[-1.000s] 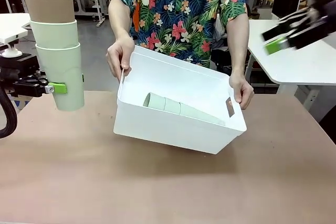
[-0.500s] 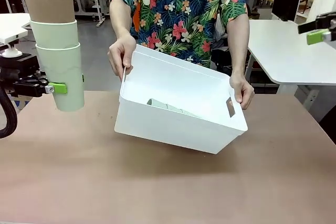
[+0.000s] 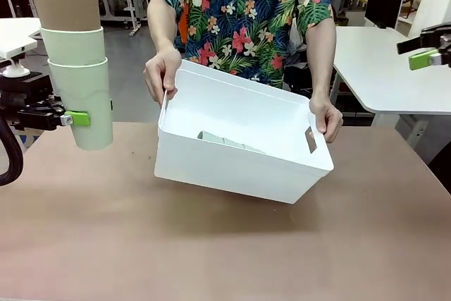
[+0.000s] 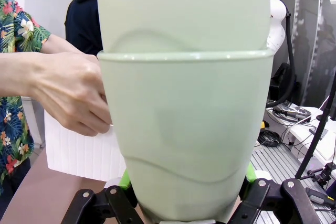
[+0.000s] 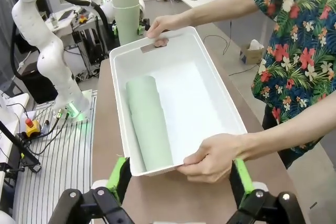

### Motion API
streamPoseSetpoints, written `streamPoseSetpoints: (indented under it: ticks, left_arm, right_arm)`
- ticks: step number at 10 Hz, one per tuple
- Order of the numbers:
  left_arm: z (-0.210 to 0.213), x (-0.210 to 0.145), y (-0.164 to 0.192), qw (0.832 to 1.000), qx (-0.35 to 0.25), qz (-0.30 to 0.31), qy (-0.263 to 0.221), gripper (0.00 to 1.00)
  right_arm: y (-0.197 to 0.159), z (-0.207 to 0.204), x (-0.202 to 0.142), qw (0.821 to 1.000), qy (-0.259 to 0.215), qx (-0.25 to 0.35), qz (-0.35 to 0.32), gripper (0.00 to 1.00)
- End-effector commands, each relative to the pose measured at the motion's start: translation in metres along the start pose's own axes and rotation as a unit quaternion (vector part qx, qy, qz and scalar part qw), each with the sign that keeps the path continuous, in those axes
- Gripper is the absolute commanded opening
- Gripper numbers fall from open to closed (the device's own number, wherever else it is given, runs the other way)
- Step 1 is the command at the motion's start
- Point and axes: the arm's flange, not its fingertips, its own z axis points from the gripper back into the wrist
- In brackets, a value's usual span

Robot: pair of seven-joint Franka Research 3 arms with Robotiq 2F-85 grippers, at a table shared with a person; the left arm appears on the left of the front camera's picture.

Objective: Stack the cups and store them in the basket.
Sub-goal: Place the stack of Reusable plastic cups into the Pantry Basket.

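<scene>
A stack of three cups (image 3: 76,68), two pale green with a tan one on top, is held upright by the left gripper (image 3: 79,118), which is clamped on the lowest cup above the left side of the counter (image 3: 211,244). In the left wrist view the same stack (image 4: 184,129) is seen between the green pads.

The basket (image 3: 239,167) is held off the counter by the person, one hand (image 3: 162,74) on the far-left rim and the other hand (image 3: 325,119) at the right handle. Over the last second the basket has been tipped back, so that the second stack of green cups (image 3: 225,142) lying inside is now mostly hidden behind the near wall; in the right wrist view that stack (image 5: 149,124) is seen lying flat along one long wall of the basket (image 5: 220,103).

The right gripper (image 3: 423,58) has been withdrawn to the upper right edge, well apart from the basket, with its fingers apart and nothing held.

It is judged that one stack is already stored and the right arm's part is finished. What remains is for the held stack to be carried across and lowered into the free half of the basket; its tilt and height are set by the person's hands.
</scene>
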Motion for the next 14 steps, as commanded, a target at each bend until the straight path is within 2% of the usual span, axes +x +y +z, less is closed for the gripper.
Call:
streamPoseSetpoints:
  ticks: [1,14]
  left_arm:
    - [0.0,0.0052,-0.0016,1.0,-0.001,-0.005,-0.002,0.84]
    - [0.0,0.0052,-0.0016,1.0,-0.001,-0.005,-0.002,0.84]
  right_arm:
    - [0.0018,0.0009,0.0062,1.0,-0.013,0.001,-0.003,1.0]
    - [0.0018,0.0009,0.0062,1.0,-0.013,0.001,-0.003,1.0]
